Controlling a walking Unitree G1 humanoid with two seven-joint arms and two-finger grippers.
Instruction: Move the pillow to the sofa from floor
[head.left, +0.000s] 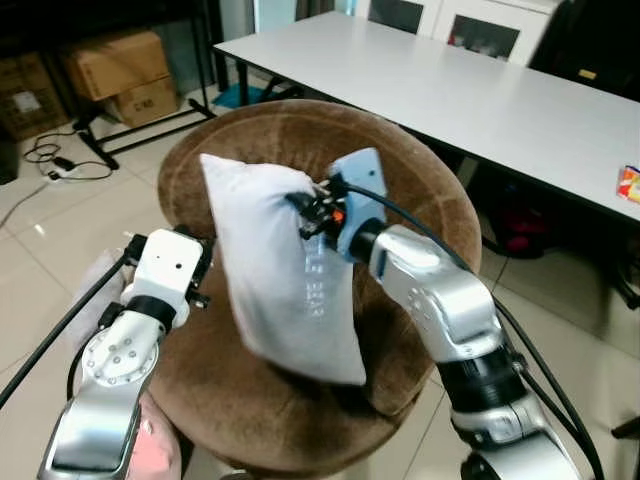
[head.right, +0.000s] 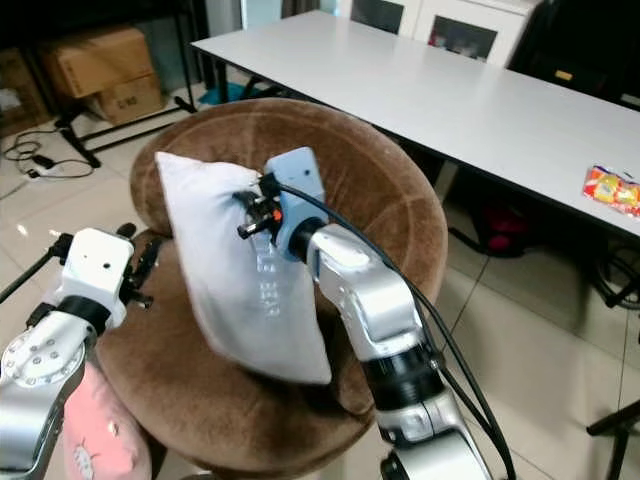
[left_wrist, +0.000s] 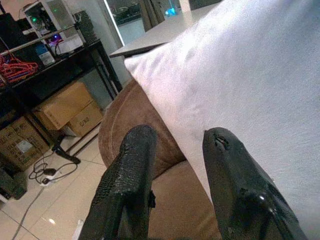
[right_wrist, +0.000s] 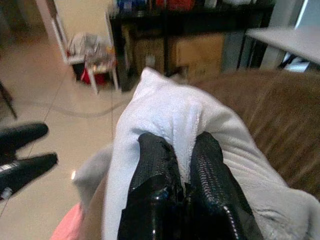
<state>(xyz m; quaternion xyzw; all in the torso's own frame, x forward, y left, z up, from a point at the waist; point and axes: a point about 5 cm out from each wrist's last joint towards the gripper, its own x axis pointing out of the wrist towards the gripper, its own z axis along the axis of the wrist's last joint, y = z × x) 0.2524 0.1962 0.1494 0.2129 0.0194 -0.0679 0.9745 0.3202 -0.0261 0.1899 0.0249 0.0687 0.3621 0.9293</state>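
- Pillow (head.left: 275, 270): white, held upright and tilted above the seat of the round brown sofa (head.left: 420, 190); its lower corner hangs close to the seat cushion, contact not discernible.
- Right gripper (right_wrist: 181, 165): fingers (right_wrist: 155, 165) pressed together on a bunched fold at the pillow's upper right edge, in front of the sofa's curved backrest.
- Left gripper (left_wrist: 175, 165): fingers (left_wrist: 132, 170) spread, one on each side of a gap, lying just beside the pillow's left face; the nearer finger appears to touch the cloth, and nothing is clamped between them.
- Sofa rim: the backrest curves behind the pillow, leaving open seat on both sides of it.
- Table (head.left: 480, 90): long and white, its edge running just behind the sofa's back on the right.
- Floor (head.left: 40, 250): pale tile lies open to the left of the sofa; cardboard boxes (head.left: 115, 65) and cables (head.left: 60, 160) sit farther back.
- Pink item (head.right: 95, 440): low beside the left arm, near the sofa's front edge.
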